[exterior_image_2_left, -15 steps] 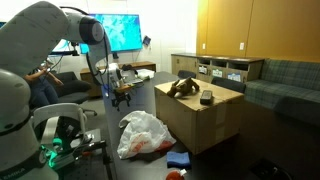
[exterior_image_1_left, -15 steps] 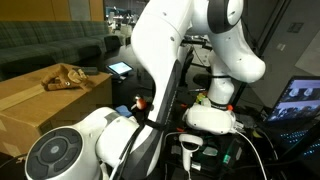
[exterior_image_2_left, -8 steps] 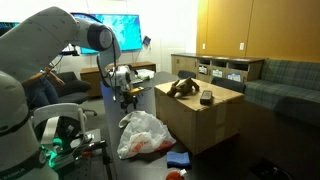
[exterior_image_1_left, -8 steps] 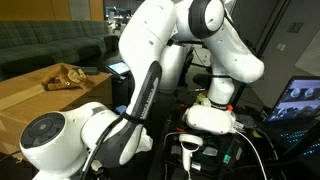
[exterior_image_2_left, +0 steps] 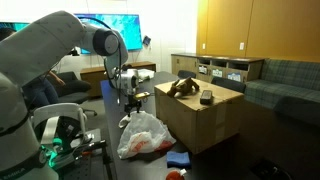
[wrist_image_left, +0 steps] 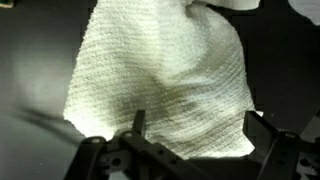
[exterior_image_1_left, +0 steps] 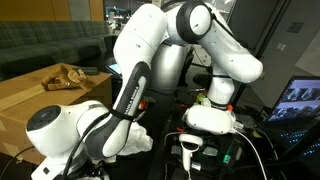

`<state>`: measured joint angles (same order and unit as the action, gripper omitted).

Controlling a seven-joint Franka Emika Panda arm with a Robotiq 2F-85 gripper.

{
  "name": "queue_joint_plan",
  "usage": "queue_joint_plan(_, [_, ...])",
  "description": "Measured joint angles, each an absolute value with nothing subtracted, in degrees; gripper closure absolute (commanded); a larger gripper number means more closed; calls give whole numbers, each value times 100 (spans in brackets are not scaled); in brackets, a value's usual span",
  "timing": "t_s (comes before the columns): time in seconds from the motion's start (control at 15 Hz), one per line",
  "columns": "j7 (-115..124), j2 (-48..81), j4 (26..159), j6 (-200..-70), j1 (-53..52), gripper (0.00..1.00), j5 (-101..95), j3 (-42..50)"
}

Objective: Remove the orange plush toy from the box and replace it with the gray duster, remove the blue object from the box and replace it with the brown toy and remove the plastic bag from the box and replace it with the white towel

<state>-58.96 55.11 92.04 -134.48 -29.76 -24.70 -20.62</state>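
In the wrist view a white towel (wrist_image_left: pixel 160 80) lies crumpled on a dark surface and fills most of the frame. My gripper (wrist_image_left: pixel 200 125) is open just above the towel's near edge, one finger on each side, holding nothing. In an exterior view the gripper (exterior_image_2_left: pixel 130 98) hangs over a dark table beside the cardboard box (exterior_image_2_left: pixel 200 120). The brown toy (exterior_image_2_left: pixel 180 87) and a small dark grey object (exterior_image_2_left: pixel 206 97) lie on top of the box. The plastic bag (exterior_image_2_left: pixel 145 135) and a blue object (exterior_image_2_left: pixel 180 160) lie on the dark table. An orange toy shows.
The box (exterior_image_1_left: pixel 40 100) with the brown toy (exterior_image_1_left: pixel 62 77) also shows behind the arm, which hides the gripper there. A monitor (exterior_image_2_left: pixel 120 30), a shelf unit (exterior_image_2_left: pixel 225 70) and a sofa (exterior_image_2_left: pixel 285 85) stand around. Cables and a VR headset are close by.
The arm has swung toward the box and lowered, carrying the gripper a little nearer the box over the dark table. The toy, bag and box have not moved.
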Motion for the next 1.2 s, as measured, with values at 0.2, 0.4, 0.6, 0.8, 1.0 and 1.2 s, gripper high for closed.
queue_joint_plan(0.2, [-5800, 5606, 9172, -13536, -2962, 0, -2418, -2046])
queue_joint_plan(0.4, [-5536, 5737, 9158, -13801, -2998, 0, -2419, -1966])
queue_joint_plan(0.6, [-5205, 5903, 9072, -14062, -3190, 0, -2505, -1721])
queue_joint_plan(0.8, [-4830, 6076, 8906, -14182, -3427, 0, -2618, -1466])
queue_joint_plan(1.0, [-4423, 6147, 8794, -14225, -3585, 33, -2648, -1277])
queue_joint_plan(1.2, [-4087, 6147, 8773, -14317, -3671, 58, -2740, -1140])
